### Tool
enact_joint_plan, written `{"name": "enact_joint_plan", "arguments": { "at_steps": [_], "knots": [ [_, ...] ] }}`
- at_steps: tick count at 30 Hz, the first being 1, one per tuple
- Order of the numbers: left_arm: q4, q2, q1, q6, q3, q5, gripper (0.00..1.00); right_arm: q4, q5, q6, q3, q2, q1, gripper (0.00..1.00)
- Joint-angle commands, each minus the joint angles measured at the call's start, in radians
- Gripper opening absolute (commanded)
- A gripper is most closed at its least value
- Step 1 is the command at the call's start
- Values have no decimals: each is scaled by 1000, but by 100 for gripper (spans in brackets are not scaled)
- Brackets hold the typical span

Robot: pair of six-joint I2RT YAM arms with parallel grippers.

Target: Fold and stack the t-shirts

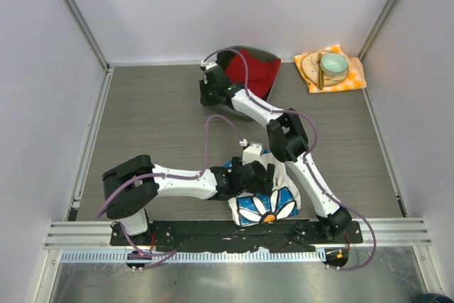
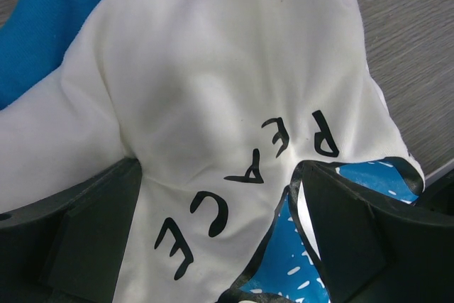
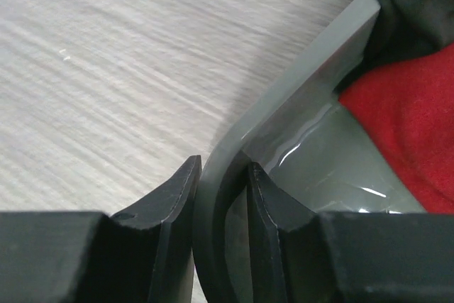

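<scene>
left side: pale wall, then a broad stretch of bare table, grey wood-grain, matte. this is the widest free ground. the left arm's folded elbow sits in the near-left corner, and a metal rail runs along the near edge.

centre, far: grey bin close to the back wall, hard plastic with a rounded corner and a glossy inside. right gripper is clamped on its rim, one finger outside and one inside, both touching the plastic. red tee lies inside the bin, soft, plain and rumpled, with dark cloth at its upper edge in the right wrist view.

centre, near: daisy tee bunched on the table just in front of the rail, between the two arm bases, with the right forearm crossing its right side. white knit, black "peace" lettering, a blue panel with a white daisy, and a separate fold of plain blue cloth beside it. left gripper is down on it with jaws spread wide. white cloth humps up in the gap and touches both fingers, with creases running toward them. the two tees are well apart, not stacked.

right side: a narrower bare strip between the right arm and the right wall. far-right corner holds an orange-yellow check cloth with a plate and a pale green bowl on it, just beside the wall.

count: two arms, two tees, one bin, one check cloth, one plate, one bowl.
</scene>
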State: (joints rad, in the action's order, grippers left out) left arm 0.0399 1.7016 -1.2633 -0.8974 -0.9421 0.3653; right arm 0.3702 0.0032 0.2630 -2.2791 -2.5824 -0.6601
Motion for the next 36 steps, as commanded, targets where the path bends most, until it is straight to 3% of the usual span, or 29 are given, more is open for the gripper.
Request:
{"name": "enact_joint_plan", "arguments": {
  "at_steps": [1, 12, 14, 17, 18, 20, 21, 23, 30, 34, 35, 36],
  "knots": [
    [-6, 47, -30, -37, 29, -137, 100, -53, -411, 55, -37, -84, -93, 1],
    [-15, 24, -73, -24, 26, -115, 100, -70, -509, -83, 87, 14, -239, 1],
    [-12, 21, -77, -25, 26, -108, 100, -68, -494, -93, 82, 25, -249, 5],
    [-5, 15, -85, -28, 29, -98, 100, -66, -468, -97, 66, 44, -259, 39],
    [-5, 10, -90, -29, 31, -89, 100, -66, -454, -97, 63, 56, -259, 57],
    [0, 7, -94, -32, 34, -86, 100, -63, -434, -102, 61, 74, -259, 72],
    [2, 7, -97, -32, 34, -83, 100, -65, -416, -103, 61, 82, -257, 85],
    [6, 4, -99, -34, 34, -75, 100, -65, -395, -107, 64, 110, -259, 95],
    [14, -3, -104, -34, 37, -57, 100, -65, -198, -151, 78, 229, -253, 97],
    [18, 0, -104, -31, 31, -51, 100, -44, -7, -197, 28, 277, -233, 98],
    [20, -6, -104, -28, 29, -43, 100, -16, 126, -211, 15, 283, -220, 98],
    [21, -13, -104, -26, 31, -37, 100, -4, 165, -237, 4, 288, -211, 98]
  ]
}}
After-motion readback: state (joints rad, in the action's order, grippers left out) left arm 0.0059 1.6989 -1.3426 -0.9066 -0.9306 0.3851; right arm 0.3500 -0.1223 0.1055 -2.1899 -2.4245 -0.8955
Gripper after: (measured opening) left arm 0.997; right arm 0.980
